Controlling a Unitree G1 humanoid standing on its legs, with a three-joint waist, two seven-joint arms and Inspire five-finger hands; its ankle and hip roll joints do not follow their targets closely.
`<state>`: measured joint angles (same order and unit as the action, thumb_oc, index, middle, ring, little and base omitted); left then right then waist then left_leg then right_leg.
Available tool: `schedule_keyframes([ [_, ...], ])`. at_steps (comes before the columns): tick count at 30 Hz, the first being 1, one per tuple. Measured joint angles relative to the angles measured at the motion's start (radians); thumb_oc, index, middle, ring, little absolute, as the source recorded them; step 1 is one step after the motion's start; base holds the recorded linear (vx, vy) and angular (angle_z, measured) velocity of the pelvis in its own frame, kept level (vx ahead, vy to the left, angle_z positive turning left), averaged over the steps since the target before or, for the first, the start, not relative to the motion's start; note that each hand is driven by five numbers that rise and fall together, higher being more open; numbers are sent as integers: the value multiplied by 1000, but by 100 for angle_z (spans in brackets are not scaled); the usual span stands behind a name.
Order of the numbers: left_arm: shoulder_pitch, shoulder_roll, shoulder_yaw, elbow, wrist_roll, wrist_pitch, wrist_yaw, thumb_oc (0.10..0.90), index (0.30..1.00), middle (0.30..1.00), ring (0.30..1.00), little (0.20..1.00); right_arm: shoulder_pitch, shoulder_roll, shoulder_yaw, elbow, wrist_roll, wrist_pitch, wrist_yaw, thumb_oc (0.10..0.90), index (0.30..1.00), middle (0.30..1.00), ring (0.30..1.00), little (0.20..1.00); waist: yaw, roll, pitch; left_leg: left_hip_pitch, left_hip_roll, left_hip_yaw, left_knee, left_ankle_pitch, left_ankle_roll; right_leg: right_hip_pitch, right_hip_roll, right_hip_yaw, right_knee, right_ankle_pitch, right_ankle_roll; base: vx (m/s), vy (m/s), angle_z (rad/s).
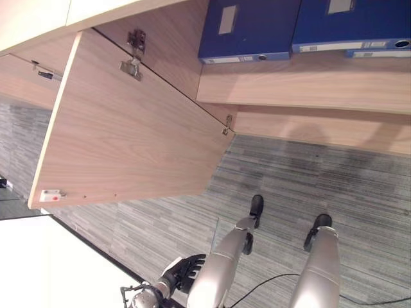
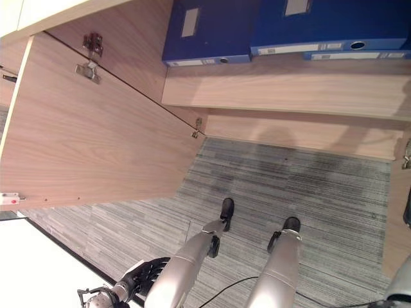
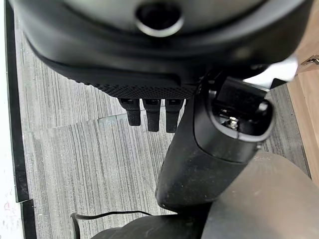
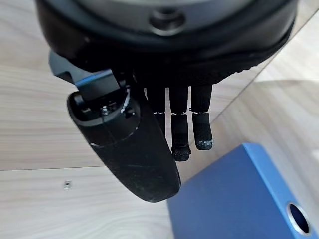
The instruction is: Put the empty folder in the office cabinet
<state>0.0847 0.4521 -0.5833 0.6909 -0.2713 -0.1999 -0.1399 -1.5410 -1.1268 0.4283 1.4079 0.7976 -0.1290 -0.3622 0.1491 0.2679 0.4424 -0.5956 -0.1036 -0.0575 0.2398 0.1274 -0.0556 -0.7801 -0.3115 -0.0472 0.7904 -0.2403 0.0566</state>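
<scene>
Two blue folders (image 1: 250, 29) (image 1: 350, 22) lie flat on the wooden shelf (image 1: 302, 86) of the office cabinet, and the edge of a third (image 1: 379, 53) peeks out under the right one. In the right wrist view my right hand (image 4: 164, 55) hovers over a blue folder (image 4: 239, 199) with a ring hole in its spine. Its fingers (image 4: 180, 134) hang relaxed, apart from the folder, holding nothing. My left hand (image 1: 183, 273) hangs low by my side over the carpet, fingers loose and empty.
The cabinet's left door (image 1: 128, 128) stands wide open, swung out over the grey carpet (image 1: 321, 179), with hinges (image 1: 133, 54) at its inner edge. Another wooden panel edge (image 2: 395, 218) shows at the right. A white surface (image 1: 51, 269) lies at the lower left.
</scene>
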Motion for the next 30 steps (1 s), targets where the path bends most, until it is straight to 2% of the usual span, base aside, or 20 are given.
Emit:
schedule_keyframes([
  [5, 3, 0, 2, 8, 0, -1, 2, 800, 900, 900, 900, 900, 0, 30, -1, 0, 5, -14, 8, 400, 300, 300, 300, 300, -9, 6, -5, 22, 10, -3, -6, 1, 4, 34, 4, -13, -28, 12, 5, -2, -10, -2],
  [11, 6, -2, 6, 8, 0, 1, 4, 800, 900, 900, 900, 900, 9, 96, -24, -2, 46, -19, 16, 400, 300, 300, 300, 300, -9, 9, -6, 25, 16, -16, -25, 21, 6, 36, 8, -20, -38, 22, -5, 1, 1, 1],
  [13, 7, -5, 8, 8, 0, 3, 5, 800, 900, 900, 900, 900, 70, 144, -62, -72, 57, -24, 18, 400, 300, 300, 300, 300, -9, 9, -7, 42, 22, -17, -43, 30, 5, 52, 14, -28, -52, 30, -4, -4, 2, -2],
  [22, 0, -20, 20, 28, -1, 7, 5, 800, 900, 900, 900, 900, 182, 269, -95, -275, 90, -68, 27, 400, 300, 300, 300, 300, -9, 10, -8, 65, 44, -33, -73, 44, 0, 95, 36, -57, -110, 59, -5, -7, 4, -1],
  [24, -7, -32, 28, 45, -1, 10, 7, 800, 900, 900, 900, 900, 191, 320, -94, -280, 101, -80, 25, 400, 300, 300, 300, 300, -14, 3, -8, 82, 49, -34, -75, 44, 0, 120, 41, -64, -128, 64, -6, -5, 18, -6],
  [26, -9, -31, 40, 51, -1, 14, 19, 800, 900, 900, 900, 900, 235, 347, -112, -328, 118, -94, 25, 400, 300, 300, 300, 300, -11, -18, -12, 93, 56, -34, -89, 44, 1, 131, 48, -62, -145, 67, -4, -46, 33, -5],
  [28, -11, -30, 49, 55, -10, 22, 23, 800, 900, 900, 900, 900, 264, 365, -131, -379, 119, -114, 24, 400, 300, 300, 300, 300, -13, -24, -10, 93, 65, -31, -91, 35, 4, 136, 56, -72, -158, 69, 5, -38, 19, -8],
  [30, -14, -31, 51, 61, -31, 26, 25, 800, 900, 900, 900, 900, 300, 383, -142, -425, 123, -122, 21, 400, 300, 300, 300, 300, -13, -32, -10, 95, 70, -33, -93, 42, 1, 145, 64, -74, -179, 87, -2, -35, 16, -8],
])
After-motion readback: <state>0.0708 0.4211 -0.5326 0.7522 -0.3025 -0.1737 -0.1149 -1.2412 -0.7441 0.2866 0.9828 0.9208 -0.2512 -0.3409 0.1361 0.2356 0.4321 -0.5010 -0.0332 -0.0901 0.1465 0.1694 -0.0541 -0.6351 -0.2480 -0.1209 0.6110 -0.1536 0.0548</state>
